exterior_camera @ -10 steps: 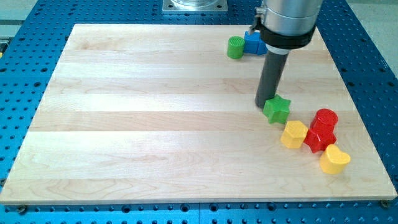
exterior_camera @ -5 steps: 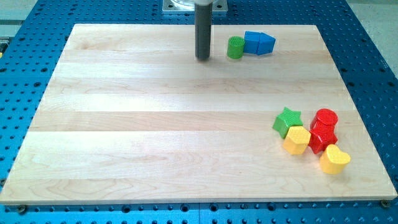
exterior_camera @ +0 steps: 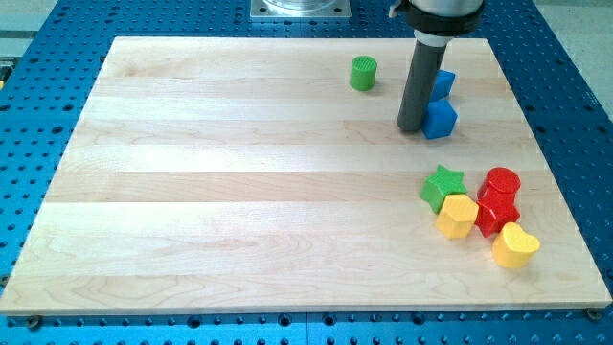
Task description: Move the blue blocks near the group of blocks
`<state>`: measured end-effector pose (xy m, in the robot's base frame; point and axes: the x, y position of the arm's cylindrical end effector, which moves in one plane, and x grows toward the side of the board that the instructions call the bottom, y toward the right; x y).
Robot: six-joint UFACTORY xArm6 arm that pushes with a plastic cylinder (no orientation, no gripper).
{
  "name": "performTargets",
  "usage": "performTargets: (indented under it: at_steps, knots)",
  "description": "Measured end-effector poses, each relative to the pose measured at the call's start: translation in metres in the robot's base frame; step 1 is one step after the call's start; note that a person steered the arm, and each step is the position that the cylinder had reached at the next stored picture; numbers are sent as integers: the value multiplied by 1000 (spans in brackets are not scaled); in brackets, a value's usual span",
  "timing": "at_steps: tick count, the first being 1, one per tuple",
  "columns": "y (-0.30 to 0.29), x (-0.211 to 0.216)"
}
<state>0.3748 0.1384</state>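
**A:** So what's the setup? I see a pale wooden counter sitting on a blue perforated base, with some grey metal mount poking in at the view's top edge.

**B:** Yep, that's it. No jaws on this arm at all, so there's nothing to call open or closed, just a straight dark rod. My tip is down on the counter in the upper right part of the board.

**A:** And the blue ones?

**B:** Right next to it. The nearer blue block is touching the tip's right side, or as good as touching. The second blue block sits just above that one, toward the view's top, and it's partly hidden behind the rod, so I can't really call its shape.

**A:** How far from the pile?

**B:** Still apart from it. The group is lower down on the view's right: a green star, a yellow block just below it, a red cylinder with a red block under it, and a yellow heart at the bottom.

**A:** Anything else?

**B:** A green cylinder off on its own near the top, left of the rod.
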Motion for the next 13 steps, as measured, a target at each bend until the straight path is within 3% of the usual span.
performTargets:
  at_steps: [1,3,4,5,6,8,10,11,12,13]
  knots:
    - [-3,-39]
    - [48,-108]
    - [90,-83]
    - [64,-33]
    - [40,-24]
    - [27,-52]
    - [11,31]
    - [18,-8]
    - [47,2]
    - [20,49]
